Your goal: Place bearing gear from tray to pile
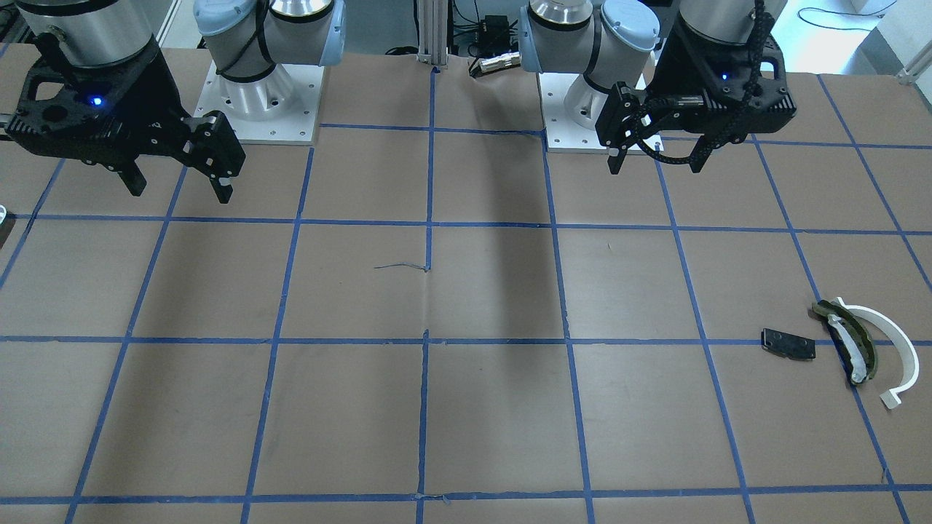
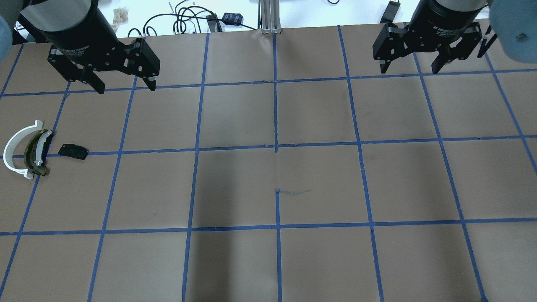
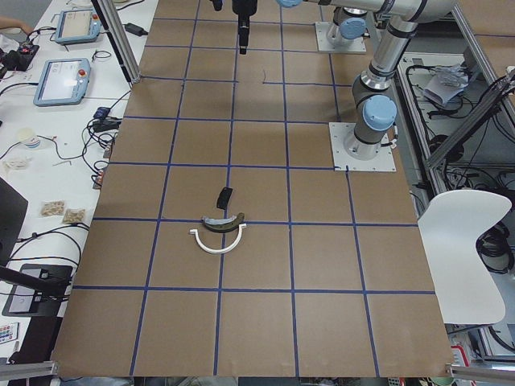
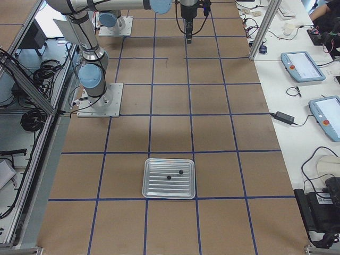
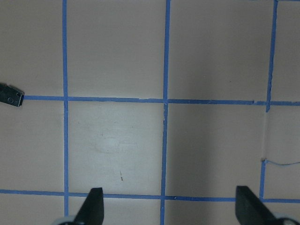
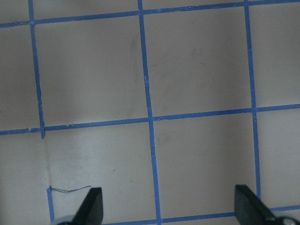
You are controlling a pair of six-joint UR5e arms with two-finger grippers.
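Nothing has been picked up yet, so this looks like the very start of the task, with the reach toward the tray not yet begun. The left end effector (image 2: 126,88) and the right end effector (image 2: 409,70) both hang above the table (image 2: 319,260), well apart from each other. The wrist views show each with its two fingers spread wide and only bare brown paper between them, so both are empty. The tray (image 4: 156,188) shows whole only in the view from the robot's right end of the table, where it lies flat. In it are a small dark part (image 4: 168,177) and a second dark part (image 4: 180,172) just beside it. The bearing gear is presumably one of these, but they are too small to tell which. The pile (image 2: 37,151) sits at the opposite end, on the robot's left. It is a white arc (image 1: 910,353) cupped around an olive curved piece (image 1: 850,340) with white padding, and a black plate (image 1: 788,343) lies near them but apart. The next move probably falls to the right arm, since the tray is at its end. It would need to travel out over the tray, line its fingers up on the chosen part, come down without catching the neighbouring part or the ribbed floor, and close. The part is tiny, so centring will matter. The carry then spans the whole table, which may call for a long reach or a hand-over.
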